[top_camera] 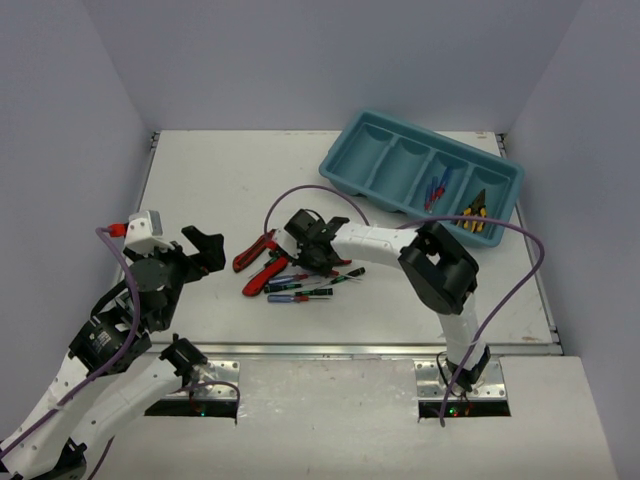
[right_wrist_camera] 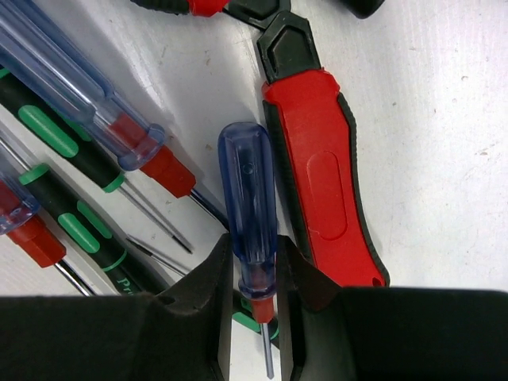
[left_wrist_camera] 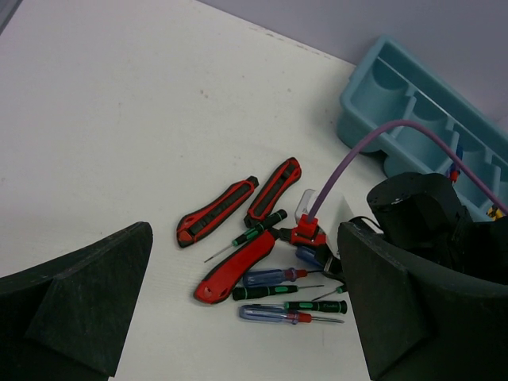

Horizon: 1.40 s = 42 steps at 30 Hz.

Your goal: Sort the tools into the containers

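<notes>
Beside the red-handled cutters (right_wrist_camera: 325,175) on the tabletop (right_wrist_camera: 444,95), the right jaws pinch a blue-and-red screwdriver (right_wrist_camera: 248,182) at its collar, left jaws gaping idle; lifted so, it may pivot and drop.

White tabletop (top_camera: 220,190), pale lilac enclosure walls (top_camera: 320,60) on three sides.

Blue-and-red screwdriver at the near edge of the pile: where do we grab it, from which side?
Take the nearest blue-and-red screwdriver by its clear blue handle, from straight above, fingers across its width. It lies flat, bare table on its near side; a black-and-green screwdriver crowds the thin shaft end, so the handle is probably safer.
</notes>
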Motion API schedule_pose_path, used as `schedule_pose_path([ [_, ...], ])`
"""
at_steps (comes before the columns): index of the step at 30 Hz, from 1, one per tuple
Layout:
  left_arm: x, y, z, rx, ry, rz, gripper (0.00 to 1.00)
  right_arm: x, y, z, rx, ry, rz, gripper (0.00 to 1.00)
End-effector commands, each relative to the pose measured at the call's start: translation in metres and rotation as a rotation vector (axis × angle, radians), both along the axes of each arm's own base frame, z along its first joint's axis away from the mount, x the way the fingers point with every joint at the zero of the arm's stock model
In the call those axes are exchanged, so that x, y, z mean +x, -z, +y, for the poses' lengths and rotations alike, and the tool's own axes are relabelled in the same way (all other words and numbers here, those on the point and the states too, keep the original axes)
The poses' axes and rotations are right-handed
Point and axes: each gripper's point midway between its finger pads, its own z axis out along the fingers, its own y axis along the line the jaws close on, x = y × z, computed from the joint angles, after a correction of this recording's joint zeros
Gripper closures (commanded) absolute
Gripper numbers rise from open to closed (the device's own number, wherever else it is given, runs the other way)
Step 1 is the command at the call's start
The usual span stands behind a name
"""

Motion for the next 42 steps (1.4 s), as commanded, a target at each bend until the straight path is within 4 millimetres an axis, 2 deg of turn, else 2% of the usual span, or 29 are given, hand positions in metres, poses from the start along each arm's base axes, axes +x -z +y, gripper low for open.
schedule_pose_path([
  [1,0.006,-0.006,-0.002,-0.001,-0.002,-0.020,0.00,0.014,-0.061,0.013,0.140,0.009,-0.112,0.97],
  [2,0.006,-0.005,-0.002,0.000,-0.002,-0.019,0.00,0.015,-0.077,0.014,0.165,0.009,-0.136,0.98],
  [4,0.006,-0.005,-0.002,0.001,-0.001,-0.018,0.00,0.017,-0.094,0.011,0.190,0.018,-0.156,1.00],
  [5,0.006,-0.005,-0.002,0.001,-0.003,-0.018,0.00,0.019,-0.111,0.008,0.218,0.031,-0.176,1.00],
  [8,0.006,-0.005,-0.002,0.002,-0.002,-0.017,0.00,0.033,-0.142,-0.007,0.279,0.106,-0.216,1.00],
  [12,0.006,-0.005,-0.002,0.002,-0.003,-0.015,0.00,0.102,-0.180,-0.081,0.407,0.570,-0.257,1.00],
  [13,0.006,-0.005,-0.002,0.003,-0.002,-0.015,0.00,0.115,-0.184,-0.097,0.457,0.689,-0.245,1.00],
  [15,0.006,-0.004,-0.002,0.004,-0.004,-0.014,0.00,0.145,-0.193,-0.148,0.495,0.892,-0.284,1.00],
  [17,0.006,-0.005,-0.002,0.000,-0.004,-0.017,0.00,0.173,-0.199,-0.214,0.569,1.158,-0.324,1.00],
  [19,0.005,-0.006,-0.001,-0.001,-0.003,-0.021,0.00,0.192,-0.199,-0.261,0.661,1.358,-0.364,1.00],
  [20,0.005,-0.006,-0.001,-0.001,-0.002,-0.021,0.00,0.200,-0.196,-0.280,0.705,1.447,-0.377,1.00],
  [22,0.005,-0.006,-0.001,-0.002,-0.005,-0.021,0.00,0.211,-0.195,-0.302,0.756,1.534,-0.405,1.00],
  [23,0.005,-0.006,-0.001,-0.003,-0.006,-0.023,0.00,0.217,-0.187,-0.312,0.754,1.594,-0.418,1.00],
  [26,0.004,-0.007,0.000,-0.006,-0.010,-0.026,0.00,0.231,-0.192,-0.325,0.760,1.638,-0.462,1.00],
  [29,0.002,-0.008,0.003,-0.012,-0.015,-0.034,0.00,0.244,-0.185,-0.352,0.727,1.710,-0.513,0.96],
  [31,0.002,-0.009,0.003,-0.015,-0.015,-0.037,0.00,0.251,-0.177,-0.361,0.712,1.737,-0.502,0.83],
  [34,0.003,-0.009,0.002,-0.014,-0.015,-0.035,0.00,0.252,-0.176,-0.365,0.676,1.745,-0.496,0.45],
  [35,0.003,-0.009,0.002,-0.013,-0.015,-0.035,0.00,0.252,-0.177,-0.365,0.673,1.744,-0.497,0.38],
  [37,0.004,-0.008,0.001,-0.009,-0.013,-0.030,0.00,0.250,-0.189,-0.366,0.696,1.733,-0.530,0.35],
  [39,0.005,-0.006,0.000,-0.004,-0.011,-0.024,0.00,0.249,-0.204,-0.359,0.732,1.687,-0.532,0.33],
  [42,0.006,-0.005,0.000,0.002,-0.010,-0.018,0.00,0.250,-0.237,-0.321,0.723,1.514,-0.545,0.26],
])
